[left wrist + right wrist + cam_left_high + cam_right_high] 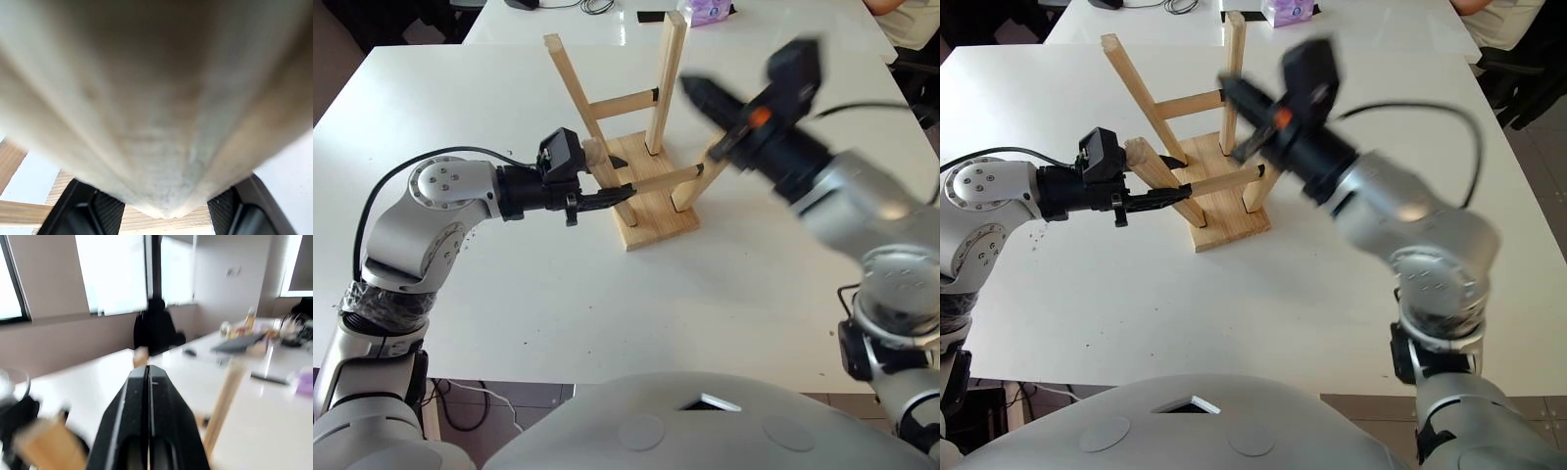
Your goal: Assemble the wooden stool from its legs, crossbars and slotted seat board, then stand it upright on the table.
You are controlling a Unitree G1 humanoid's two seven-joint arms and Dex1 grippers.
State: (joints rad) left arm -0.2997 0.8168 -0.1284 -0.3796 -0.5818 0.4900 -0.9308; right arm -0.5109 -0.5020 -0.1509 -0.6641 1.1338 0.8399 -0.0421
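Observation:
The wooden stool lies upside down on the white table [460, 294], its seat board [658, 223] flat and its legs pointing up. Two long legs [570, 83] [668, 83] at the far side are joined by a crossbar [622, 101]. A second crossbar [666, 179] links the two near legs. My left gripper [607, 199] is shut on the near left leg [156, 107], and its pads [105, 210] show on both sides of the wood. My right gripper [697, 90] hangs above the stool, shut with nothing in it, fingers [148, 382] pressed together.
A purple packet [710, 12] and a dark flat object [651, 17] lie on the table behind. The white table has free room in front of the stool and to its left. A black cable [871, 106] runs off the right arm.

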